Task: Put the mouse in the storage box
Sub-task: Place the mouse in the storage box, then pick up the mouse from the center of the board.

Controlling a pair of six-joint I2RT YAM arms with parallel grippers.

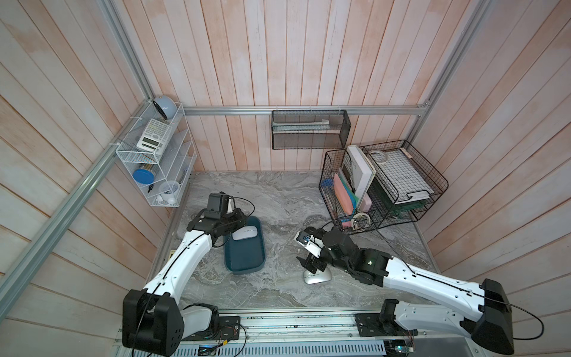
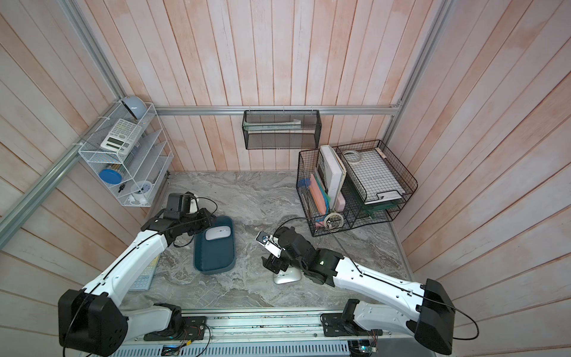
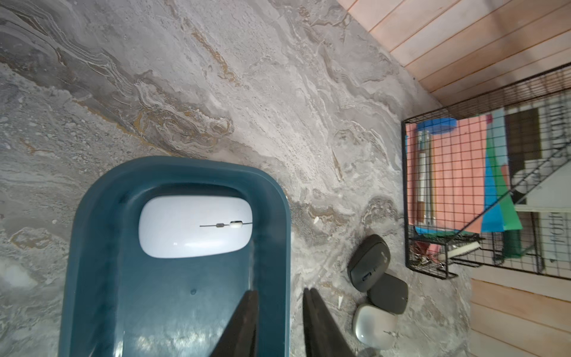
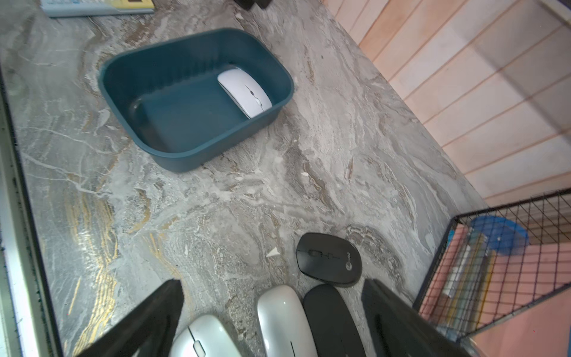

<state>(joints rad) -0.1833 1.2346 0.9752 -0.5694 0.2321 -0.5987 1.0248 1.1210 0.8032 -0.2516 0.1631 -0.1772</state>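
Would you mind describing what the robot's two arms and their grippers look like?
The left arm and right arm have smooth white shell links between bulky black joint housings. A thin black cable runs along each. The right arm shows a small green light. The left gripper and right gripper carry flat black fingers tapering to points.

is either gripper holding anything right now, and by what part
Right gripper: open, nothing held. Left gripper is slightly open above the dark teal plastic storage box, nothing held.
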